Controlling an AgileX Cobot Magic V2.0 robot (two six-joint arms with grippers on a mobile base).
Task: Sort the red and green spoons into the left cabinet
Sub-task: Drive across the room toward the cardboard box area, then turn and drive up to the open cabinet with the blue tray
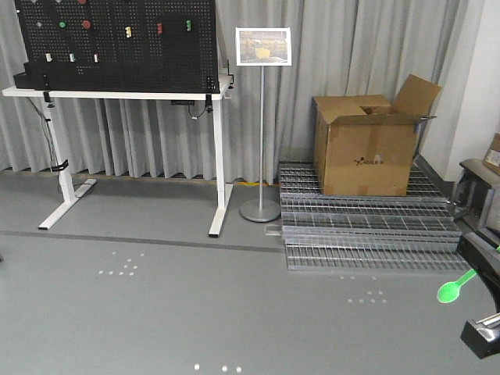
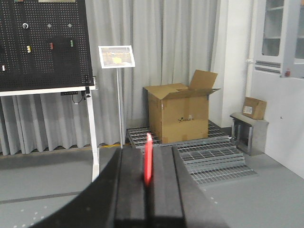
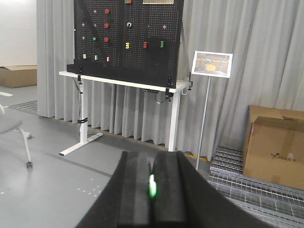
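In the left wrist view the red spoon (image 2: 148, 164) stands edge-on, pinched between the two black pads of my left gripper (image 2: 148, 151), with its tip poking above them. My right gripper (image 3: 152, 156) is shut on the green spoon (image 3: 152, 185), which shows as a bright sliver in the slot between its pads. The front view catches the green spoon's bowl (image 1: 448, 291) and handle sticking out leftward from the right gripper (image 1: 478, 268) at the frame's right edge, above the floor. The left gripper is outside the front view. The left cabinet is out of view.
A white desk carrying a black pegboard (image 1: 117, 47) stands at the back left. Beside it is a sign on a pole stand (image 1: 262, 117). An open cardboard box (image 1: 367, 148) sits on wire racks (image 1: 359, 226) stacked on the floor. A white glass-door cupboard (image 2: 280, 95) lies further right.
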